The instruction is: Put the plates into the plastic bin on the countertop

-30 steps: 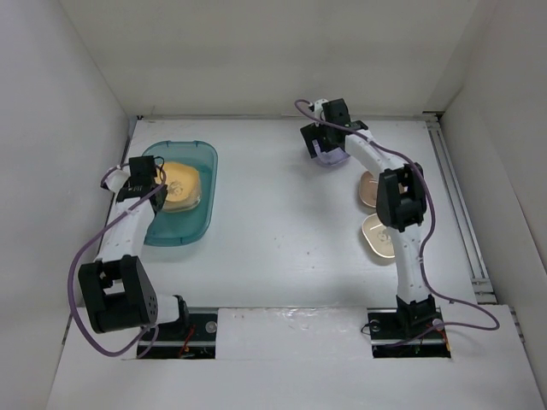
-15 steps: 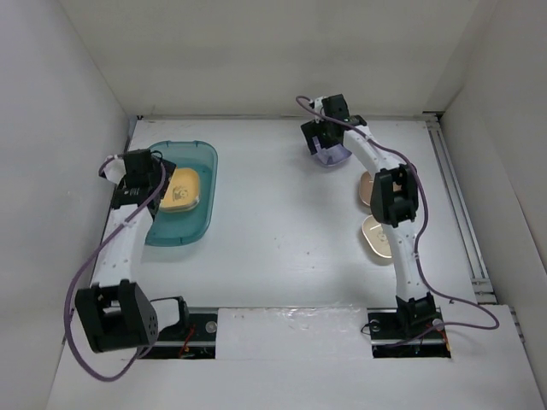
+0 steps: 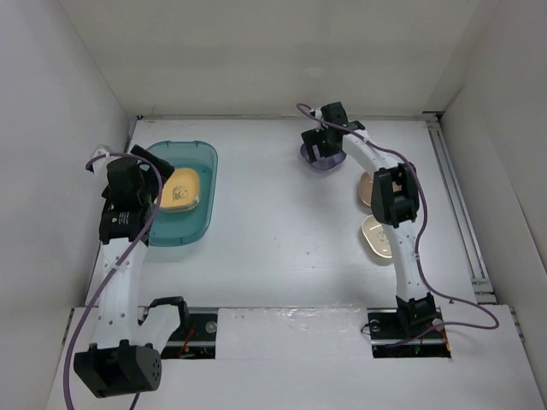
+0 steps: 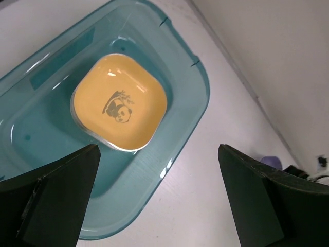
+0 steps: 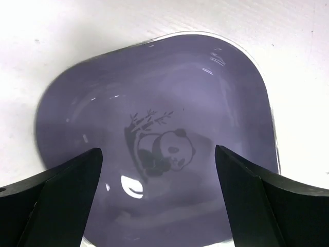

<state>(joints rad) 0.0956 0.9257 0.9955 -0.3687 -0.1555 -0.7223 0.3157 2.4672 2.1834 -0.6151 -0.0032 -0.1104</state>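
A yellow-orange plate (image 3: 180,189) with a panda motif lies flat inside the teal plastic bin (image 3: 208,164) at the left of the countertop (image 3: 273,231). My left gripper (image 3: 137,171) hangs open and empty at the bin's left side. In its wrist view the plate (image 4: 119,102) sits beyond the left gripper (image 4: 159,150), and the bin's rim (image 4: 198,103) curves between the fingers. A purple plate (image 3: 325,162) rests at the back. My right gripper (image 3: 323,142) is open just above it. The right wrist view shows the right gripper (image 5: 158,152) spread over the purple plate (image 5: 154,87).
Two more plates lie at the right beside the right arm: a brown one (image 3: 367,190), partly hidden by the arm, and a cream one (image 3: 374,238). White walls close in the left, back and right. A rail (image 3: 457,205) runs along the right edge.
My left gripper opened, left the yellow-orange plate in the bin and rose. My right gripper has come down closer over the purple plate.
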